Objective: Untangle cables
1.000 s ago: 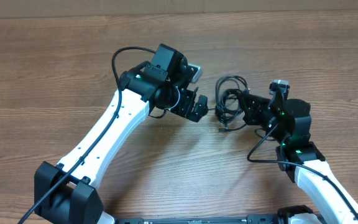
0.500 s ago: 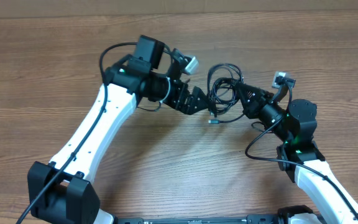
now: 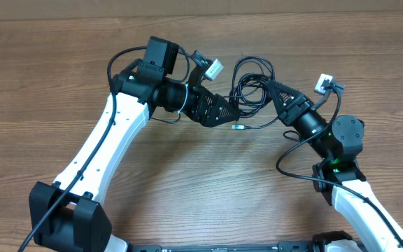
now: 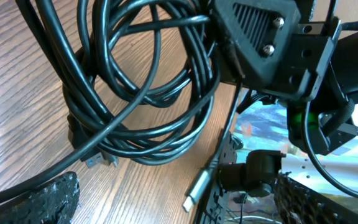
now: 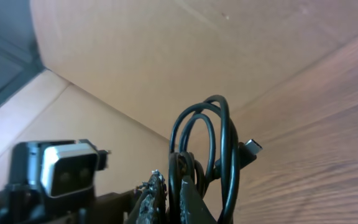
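Note:
The cables are a knotted coil of thin black cords at the centre of the table. A loose end with a silver plug hangs in front. My right gripper is shut on strands at the coil's right side; in the right wrist view its fingers pinch cords and the loops rise above them. My left gripper is open just left of the coil. In the left wrist view the coil lies ahead of the spread fingers, with the silver plug between them.
The wooden table stretches all round. A cardboard wall stands behind it. The left arm's own thick black cable loops at its wrist. The right arm's cable loops in front of its base.
My left gripper has moved right, closing in on the coil. My right gripper has shifted back and tilted with the coil, which now sits farther back.

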You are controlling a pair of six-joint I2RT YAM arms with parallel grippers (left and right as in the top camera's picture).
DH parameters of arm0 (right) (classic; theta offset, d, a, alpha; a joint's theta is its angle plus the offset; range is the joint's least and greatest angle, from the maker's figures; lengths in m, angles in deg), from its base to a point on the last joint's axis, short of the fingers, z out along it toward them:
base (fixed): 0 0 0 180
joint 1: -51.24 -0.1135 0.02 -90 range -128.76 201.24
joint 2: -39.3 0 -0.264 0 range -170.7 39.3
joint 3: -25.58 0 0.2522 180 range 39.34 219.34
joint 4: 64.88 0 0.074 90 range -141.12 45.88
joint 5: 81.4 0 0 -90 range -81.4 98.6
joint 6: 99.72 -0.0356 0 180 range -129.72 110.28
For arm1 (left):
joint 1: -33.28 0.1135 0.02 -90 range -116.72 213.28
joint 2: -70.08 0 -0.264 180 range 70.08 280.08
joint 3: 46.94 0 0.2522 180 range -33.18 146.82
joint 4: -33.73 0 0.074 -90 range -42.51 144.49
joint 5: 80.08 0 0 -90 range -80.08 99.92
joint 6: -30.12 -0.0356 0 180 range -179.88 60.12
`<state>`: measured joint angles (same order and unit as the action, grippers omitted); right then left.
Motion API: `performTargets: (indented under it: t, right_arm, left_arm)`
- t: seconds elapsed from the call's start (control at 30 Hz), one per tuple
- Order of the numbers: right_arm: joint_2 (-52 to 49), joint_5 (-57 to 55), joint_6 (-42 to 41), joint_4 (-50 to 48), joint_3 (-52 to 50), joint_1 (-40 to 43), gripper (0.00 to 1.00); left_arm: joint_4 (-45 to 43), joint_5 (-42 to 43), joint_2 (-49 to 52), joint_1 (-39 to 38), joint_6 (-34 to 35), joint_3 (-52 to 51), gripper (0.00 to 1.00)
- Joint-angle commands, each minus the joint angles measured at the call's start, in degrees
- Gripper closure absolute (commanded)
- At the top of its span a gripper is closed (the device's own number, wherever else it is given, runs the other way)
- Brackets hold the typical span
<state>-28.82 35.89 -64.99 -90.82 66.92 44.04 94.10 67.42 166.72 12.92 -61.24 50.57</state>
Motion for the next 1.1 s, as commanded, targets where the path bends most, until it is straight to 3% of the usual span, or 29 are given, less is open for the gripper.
performTargets:
  t: [0.0,0.27,0.47,0.6,0.67,0.7,0.73,1.07]
  right_arm:
    - [0.17,1.9,-5.01,-3.19,0.15,0.2,0.96]
    - [0.15,6.27,-6.69,-5.7,0.15,0.2,0.96]
    - [0.15,6.91,-6.69,-5.7,0.15,0.2,0.96]
    - [0.15,7.13,-6.69,-5.81,0.15,0.17,0.96]
    - [0.15,7.1,-6.67,-6.38,0.15,0.17,0.96]
    - [0.15,7.08,-6.67,-6.67,0.15,0.2,0.96]
    - [0.15,7.08,-6.67,-7.19,0.15,0.2,0.96]
    - [0.15,7.13,-6.69,-8.26,0.15,0.17,0.96]
  left_arm:
    - [-1.46,1.9,-0.66,0.09,-1.22,0.72,0.0]
    - [-6.14,-4.2,-0.66,0.09,2.82,0.74,0.0]
    - [-8.15,-3.91,-0.66,0.07,3.37,0.74,0.0]
    - [-8.33,-3.89,-0.66,0.07,3.54,0.72,0.05]
    - [-8.31,-3.89,-0.66,-0.04,3.56,0.72,0.18]
    - [-8.31,-3.89,-0.66,-0.15,3.56,0.72,0.32]
    - [-8.33,-3.89,-0.66,-0.31,3.76,0.74,0.38]
    - [-8.35,-3.85,-0.66,-3.39,4.85,0.74,0.2]
